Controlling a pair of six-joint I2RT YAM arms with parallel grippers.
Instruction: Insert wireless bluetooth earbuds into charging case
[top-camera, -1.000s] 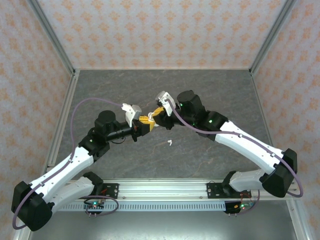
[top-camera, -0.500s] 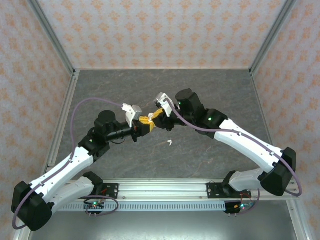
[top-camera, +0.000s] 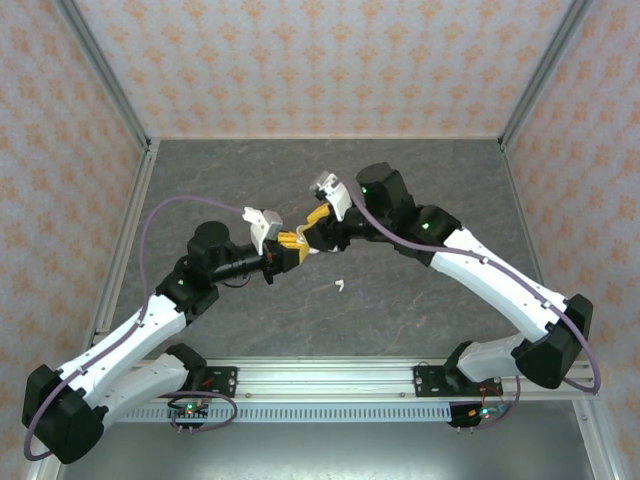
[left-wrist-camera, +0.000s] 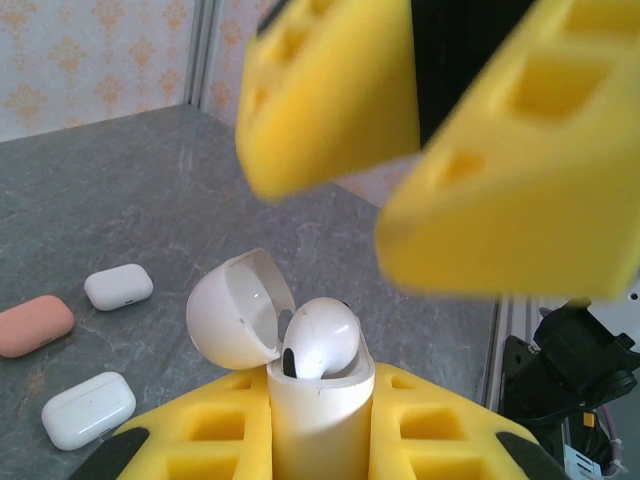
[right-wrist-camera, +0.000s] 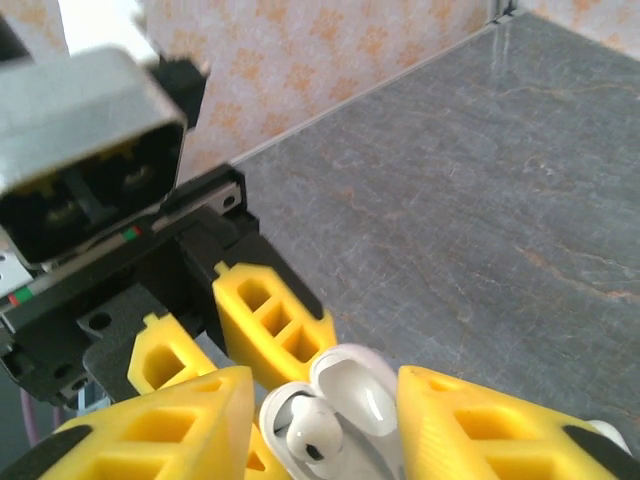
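While the jaws of the left gripper (top-camera: 291, 243) clamp the open charging case (left-wrist-camera: 320, 425), a white earbud (left-wrist-camera: 322, 340) sits inside; those of the right gripper (top-camera: 318, 226) stand apart, empty.

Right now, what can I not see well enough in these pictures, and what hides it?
1. Left wrist view: the lower body of the open white plastic charging case is hidden between the yellow fingers of the left pincer.
2. Left wrist view: the right pincer is blurred and cut off by the top edge.
3. Top view: the tiny white loose earbud is too small to show its pose.
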